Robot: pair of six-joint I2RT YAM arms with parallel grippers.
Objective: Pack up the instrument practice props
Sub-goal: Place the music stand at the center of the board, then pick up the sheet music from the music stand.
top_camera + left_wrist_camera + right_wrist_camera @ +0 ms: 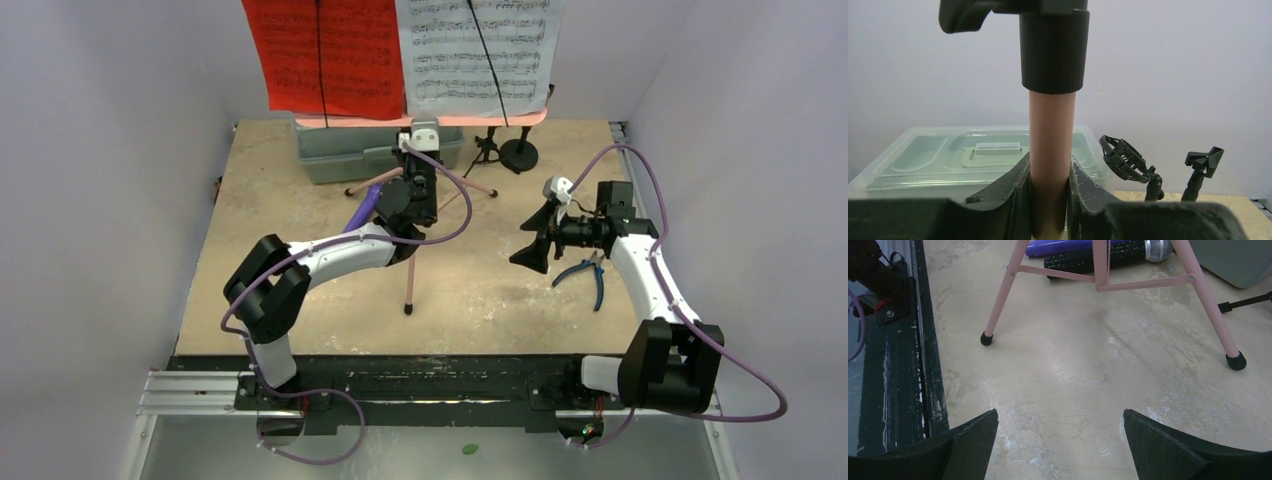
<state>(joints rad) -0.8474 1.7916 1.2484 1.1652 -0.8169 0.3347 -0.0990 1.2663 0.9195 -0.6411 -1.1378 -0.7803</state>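
Closest to the lens: left claw [1049, 200], pinched narrow around the pink pole [1052, 125], just under a black collar [1053, 50]. Gripped there probably to steady or lift the whole tripod [409, 275] without disturbing the load on top. Standing upright mid-table on three spread legs [998, 305], just in front of the case [330, 160]. Up on the tray [520, 117], red page [320, 50] and white page [480, 45] propped side by side, not yet taken down. Underneath, between the legs, purple mic [1063, 246] and black mic [1108, 254] lying flat, side by side. Right of the case, two mounts [1125, 160] on small black stands, apart from the rest. Right claw [1058, 440] spread wide, holding nothing, hovering low over bare table [1073, 380] and facing the tripod, seemingly ready for a turn at the legs or the mics. Pliers [590, 275] near that claw, no part of the job. In the way, by the look of it: lid [993, 150] down on the case, pages held to the tray by thin black retainers, mics under the legs at risk of a knock.
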